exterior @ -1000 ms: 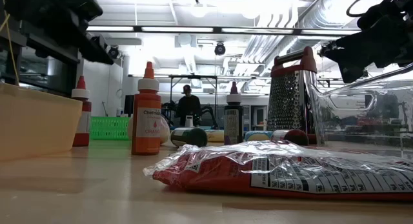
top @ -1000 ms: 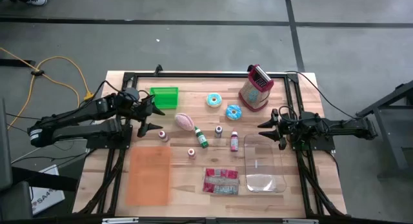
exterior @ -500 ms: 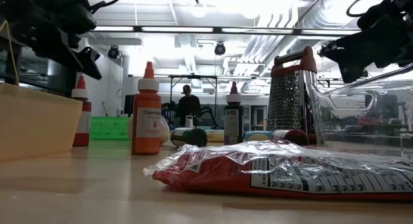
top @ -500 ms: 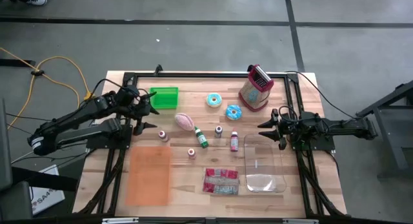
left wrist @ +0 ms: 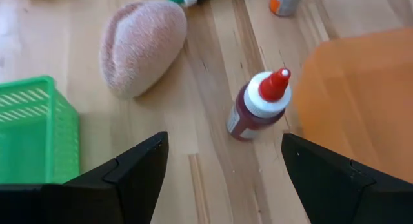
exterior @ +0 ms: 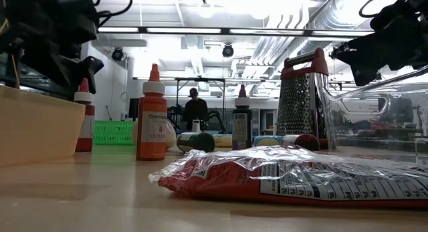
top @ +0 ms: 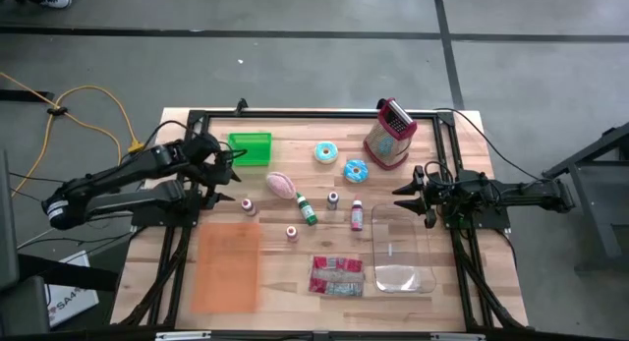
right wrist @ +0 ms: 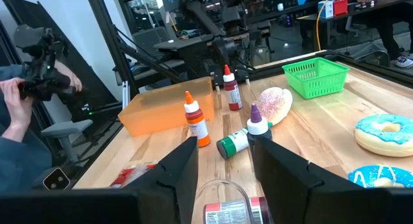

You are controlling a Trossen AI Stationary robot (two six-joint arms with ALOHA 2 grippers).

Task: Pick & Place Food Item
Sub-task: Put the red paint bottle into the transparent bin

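High view: the left gripper (top: 229,174), fingers spread and empty, hovers just beside the pink bread roll (top: 279,184), which lies ahead of its fingertips on the table.

The worktop (top: 462,292) lies bare near the left gripper (top: 228,174), between the green basket (top: 250,148) and the orange bin (top: 228,267), apart from a red-capped bottle (top: 248,205). The pink bun (top: 280,184), green-capped bottle (top: 307,209) and three small bottles crowd the middle. The grater (top: 389,135) and two blue donuts (top: 340,160) fill the far side; the clear container (top: 403,251) and snack packet (top: 336,274) block the near right
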